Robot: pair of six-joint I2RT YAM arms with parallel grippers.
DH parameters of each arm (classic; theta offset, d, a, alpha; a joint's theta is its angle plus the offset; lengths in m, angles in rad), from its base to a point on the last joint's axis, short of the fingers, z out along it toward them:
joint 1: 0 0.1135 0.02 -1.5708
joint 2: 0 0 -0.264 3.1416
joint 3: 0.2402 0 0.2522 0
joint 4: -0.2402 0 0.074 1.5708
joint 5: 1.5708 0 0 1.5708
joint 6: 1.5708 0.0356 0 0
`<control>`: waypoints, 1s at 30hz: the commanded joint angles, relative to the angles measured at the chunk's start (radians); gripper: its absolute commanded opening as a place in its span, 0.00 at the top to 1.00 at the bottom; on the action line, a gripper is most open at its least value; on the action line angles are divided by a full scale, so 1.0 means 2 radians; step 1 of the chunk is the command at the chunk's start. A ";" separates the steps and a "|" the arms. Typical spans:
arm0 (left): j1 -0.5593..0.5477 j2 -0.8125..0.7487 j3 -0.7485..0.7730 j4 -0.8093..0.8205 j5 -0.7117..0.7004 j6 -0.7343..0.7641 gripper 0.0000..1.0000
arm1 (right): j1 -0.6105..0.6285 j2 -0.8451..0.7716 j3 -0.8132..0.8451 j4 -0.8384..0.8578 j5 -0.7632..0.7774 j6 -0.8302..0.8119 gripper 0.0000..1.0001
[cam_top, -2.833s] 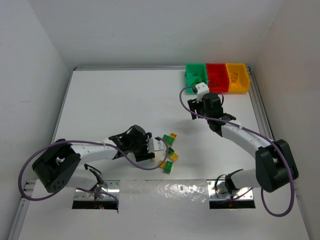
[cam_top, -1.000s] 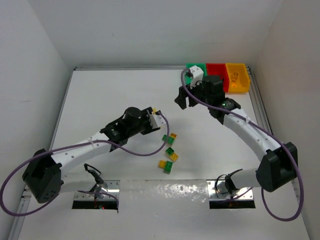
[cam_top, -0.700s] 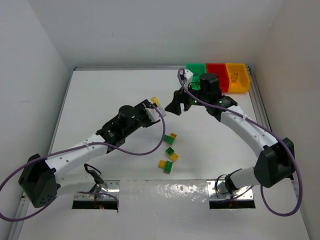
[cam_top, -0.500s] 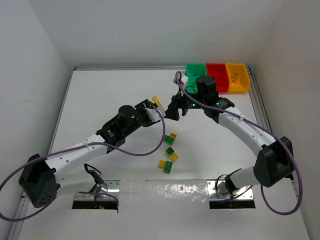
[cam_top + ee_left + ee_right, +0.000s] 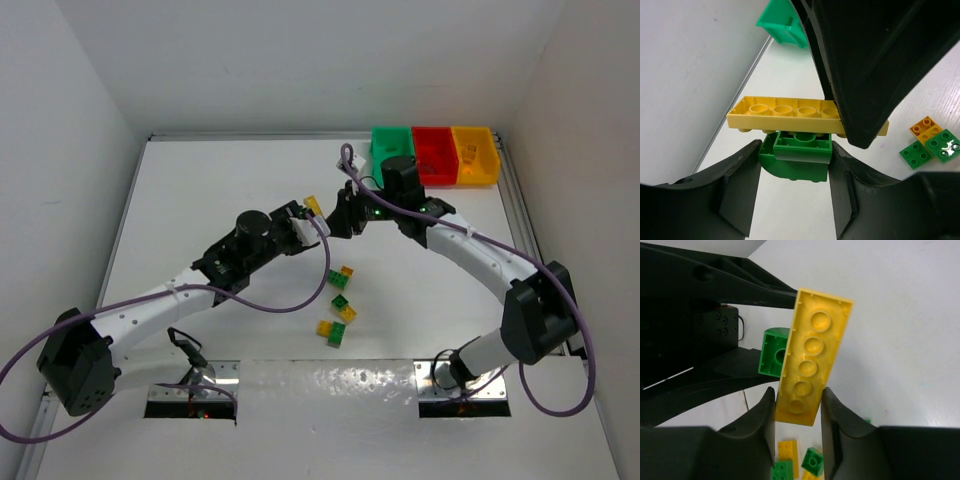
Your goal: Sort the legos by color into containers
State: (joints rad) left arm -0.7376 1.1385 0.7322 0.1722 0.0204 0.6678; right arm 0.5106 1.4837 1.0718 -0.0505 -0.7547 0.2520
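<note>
My left gripper is shut on a green brick, held above the table. A long yellow plate is stuck on that brick. My right gripper is shut on one end of the plate, a finger pressed to each long side. Several loose green and yellow legos lie on the table below. The containers stand at the far right: green, red, yellow-orange.
White walls enclose the table on the left, back and right. A corner of the green bin shows in the left wrist view. Purple cables loop beside both arms.
My right gripper came left from the bins to the raised stack and closed on the yellow plate. My left arm lifted the stack earlier and now holds still.
</note>
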 commanded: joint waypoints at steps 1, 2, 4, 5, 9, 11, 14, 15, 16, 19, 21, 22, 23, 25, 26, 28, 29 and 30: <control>0.003 -0.012 0.002 0.032 0.011 -0.011 1.00 | 0.006 -0.001 0.003 0.022 -0.005 0.004 0.77; 0.003 -0.012 0.001 0.030 0.011 -0.012 1.00 | 0.007 -0.002 0.003 0.021 -0.002 -0.003 0.81; 0.003 -0.014 -0.003 0.021 0.007 -0.007 1.00 | 0.006 -0.011 0.004 0.010 0.007 -0.012 0.95; 0.003 -0.015 -0.006 0.019 0.005 -0.006 1.00 | 0.006 -0.014 0.003 0.008 0.007 -0.017 0.98; 0.003 -0.016 -0.032 0.020 -0.032 -0.003 1.00 | 0.006 -0.033 -0.004 -0.005 0.019 -0.039 1.00; 0.003 -0.017 -0.042 0.018 -0.051 -0.001 1.00 | -0.003 -0.043 -0.010 -0.017 0.033 -0.046 1.00; 0.003 -0.022 -0.055 0.015 -0.065 -0.002 1.00 | -0.031 -0.051 -0.023 -0.003 0.025 -0.023 1.00; 0.003 -0.025 -0.058 0.014 -0.064 -0.003 1.00 | -0.043 -0.056 -0.033 0.006 0.019 -0.016 1.00; 0.003 -0.026 -0.059 0.013 -0.063 -0.003 1.00 | -0.047 -0.059 -0.037 0.021 0.012 -0.007 1.00; 0.003 -0.026 -0.064 0.008 -0.063 -0.006 1.00 | -0.057 -0.065 -0.038 0.022 0.013 -0.006 1.00; 0.003 -0.029 -0.064 0.003 -0.063 -0.010 1.00 | -0.064 -0.065 -0.036 0.021 0.038 -0.002 1.00; 0.003 -0.028 -0.063 0.001 -0.063 -0.013 1.00 | -0.067 -0.065 -0.037 0.022 0.054 0.002 1.00; 0.003 -0.029 -0.062 -0.001 -0.064 -0.016 1.00 | -0.070 -0.064 -0.037 0.022 0.073 0.013 1.00; 0.003 -0.028 -0.059 -0.003 -0.068 -0.030 1.00 | -0.081 -0.055 -0.035 0.034 0.164 0.026 1.00; 0.003 -0.028 -0.058 -0.003 -0.069 -0.035 1.00 | -0.083 -0.047 -0.028 0.030 0.207 0.031 1.00; 0.003 -0.027 -0.059 0.000 -0.072 -0.049 1.00 | -0.095 -0.021 0.024 -0.014 0.326 0.025 1.00; 0.003 -0.027 -0.060 0.001 -0.074 -0.055 1.00 | -0.100 0.021 0.051 -0.031 0.356 0.018 1.00; 0.003 -0.028 -0.061 0.002 -0.078 -0.065 1.00 | -0.109 0.044 0.109 -0.048 0.411 0.015 1.00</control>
State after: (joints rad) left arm -0.7376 1.1103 0.5999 0.1452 -0.1139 0.6052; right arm 0.3328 1.4612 1.0939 -0.1112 -0.3035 0.2806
